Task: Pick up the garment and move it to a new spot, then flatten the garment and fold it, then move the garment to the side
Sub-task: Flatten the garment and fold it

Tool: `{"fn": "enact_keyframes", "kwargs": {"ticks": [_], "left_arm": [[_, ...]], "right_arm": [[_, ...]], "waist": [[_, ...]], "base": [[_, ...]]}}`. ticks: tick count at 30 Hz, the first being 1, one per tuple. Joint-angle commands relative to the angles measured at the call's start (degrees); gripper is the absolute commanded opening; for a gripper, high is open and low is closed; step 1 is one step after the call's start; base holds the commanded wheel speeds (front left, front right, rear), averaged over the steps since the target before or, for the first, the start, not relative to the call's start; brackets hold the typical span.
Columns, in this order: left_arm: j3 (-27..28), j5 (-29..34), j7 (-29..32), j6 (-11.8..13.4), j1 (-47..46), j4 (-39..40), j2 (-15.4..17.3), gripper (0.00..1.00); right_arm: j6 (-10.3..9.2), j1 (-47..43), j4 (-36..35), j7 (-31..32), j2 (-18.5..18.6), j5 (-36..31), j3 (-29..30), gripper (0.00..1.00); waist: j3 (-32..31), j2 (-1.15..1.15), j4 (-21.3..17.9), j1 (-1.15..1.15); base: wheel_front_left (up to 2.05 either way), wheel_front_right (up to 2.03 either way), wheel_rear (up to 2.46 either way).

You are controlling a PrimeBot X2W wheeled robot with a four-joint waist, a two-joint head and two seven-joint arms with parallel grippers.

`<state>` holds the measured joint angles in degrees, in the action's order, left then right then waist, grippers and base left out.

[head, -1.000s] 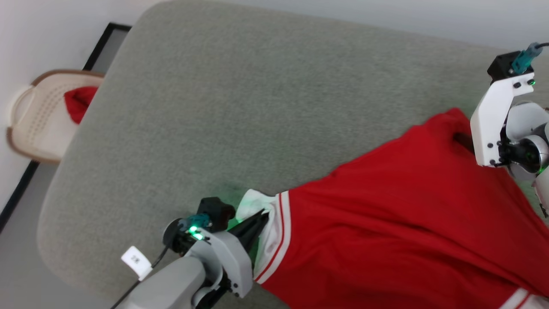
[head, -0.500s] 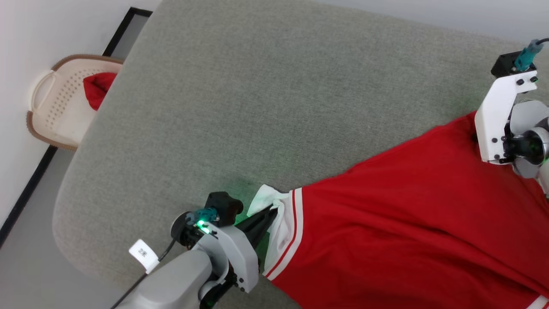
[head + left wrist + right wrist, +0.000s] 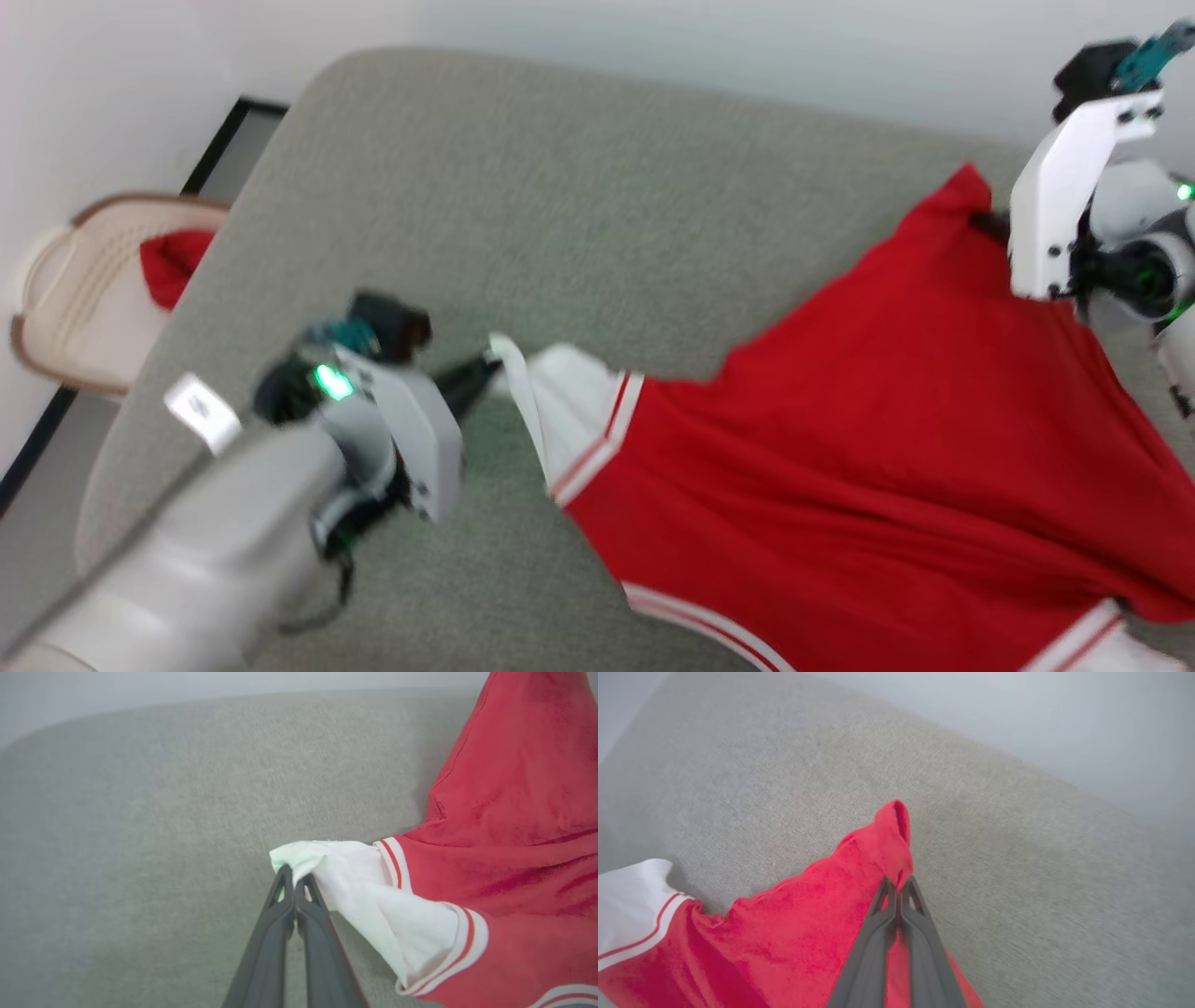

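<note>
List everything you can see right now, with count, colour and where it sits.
garment: one, red with white striped-trim sleeves, spread over the right half of the padded surface
padded surface: one, grey-green, centre
basket: one, cream with brown rim, on the floor at far left
red cloth: one, plain red, in the basket
wall: one, pale, behind
left gripper: one, dark fingers, shut on the garment's white sleeve
right gripper: one, dark fingers, shut on a red corner of the garment

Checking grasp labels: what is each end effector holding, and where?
Both hold the garment: left end effector pinches the white sleeve, right end effector a red fabric corner.
</note>
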<state>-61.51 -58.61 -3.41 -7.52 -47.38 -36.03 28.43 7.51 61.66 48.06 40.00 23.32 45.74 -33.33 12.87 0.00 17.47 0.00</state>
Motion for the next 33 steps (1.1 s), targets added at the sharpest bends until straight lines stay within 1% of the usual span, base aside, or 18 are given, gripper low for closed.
{"fn": "enact_keyframes", "kwargs": {"ticks": [1,5,7,9,12,17,22,26,29,33], "left_arm": [[0.21,-0.05,2.44,0.18,-3.12,1.55,2.25,0.0],[1.03,0.23,7.8,0.29,-9.3,3.39,5.53,0.0],[1.78,-0.16,10.17,0.41,-12.65,3.48,6.33,0.0],[2.08,0.82,11.7,0.5,-15.98,3.2,6.95,0.0],[2.38,1.82,13.51,0.52,-20.55,1.97,7.35,0.0],[3.3,3.1,15.04,0.44,-28.07,-1.42,6.2,0.0],[4.36,2.94,16.17,0.38,-34.23,-5.54,4.17,0.0],[4.41,3.26,17.04,0.33,-37.23,-7.66,3.23,0.0],[4.34,3.53,18.07,0.28,-39.92,-9.27,2.87,0.0],[4.34,3.87,18.63,0.2,-43.1,-10.57,2.82,0.0]], "right_arm": [[-0.04,1.06,-1.44,-1.36,1.05,1.33,-0.26,0.0],[-0.04,3.02,-2.83,-5.22,1.91,2.04,0.35,0.0],[-0.04,4.48,-2.51,-7.84,2.21,1.51,1.23,0.0],[-0.04,5.91,-1.88,-10.81,1.79,0.45,1.88,0.0],[-0.04,7.8,-0.39,-14.31,0.56,-0.83,3.46,0.0],[-0.04,11.24,1.42,-17.85,-1.42,-2.68,5.99,0.0],[-0.04,13.76,1.99,-17.39,-3.54,-2.24,7.58,0.0],[-0.04,14.72,1.82,-16.37,-4.83,-1.39,8.98,0.0],[-0.04,15.6,0.9,-15.1,-5.61,-0.81,9.96,0.0],[-0.04,16.24,-0.62,-13.61,-5.67,-1.1,10.83,0.0]], "waist": [[-5.03,0.0,-3.65,0.0],[-8.6,0.0,-5.81,0.0],[-10.2,0.0,-6.84,0.0],[-11.83,0.0,-8.01,0.0],[-13.69,0.0,-9.61,0.0],[-15.22,0.0,-11.82,0.0],[-16.16,0.0,-13.75,0.0],[-16.46,0.0,-14.78,0.0],[-16.09,0.0,-15.91,0.0],[-14.53,0.0,-17.35,0.0]], "base": [[0.0,0.0,0.0],[0.0,0.0,0.0],[0.0,0.0,0.0],[0.0,0.0,0.0],[0.0,0.0,0.0],[0.0,0.0,0.0],[0.0,0.0,0.0],[0.0,0.0,0.0],[0.0,0.0,0.0],[0.0,0.0,0.0]]}}
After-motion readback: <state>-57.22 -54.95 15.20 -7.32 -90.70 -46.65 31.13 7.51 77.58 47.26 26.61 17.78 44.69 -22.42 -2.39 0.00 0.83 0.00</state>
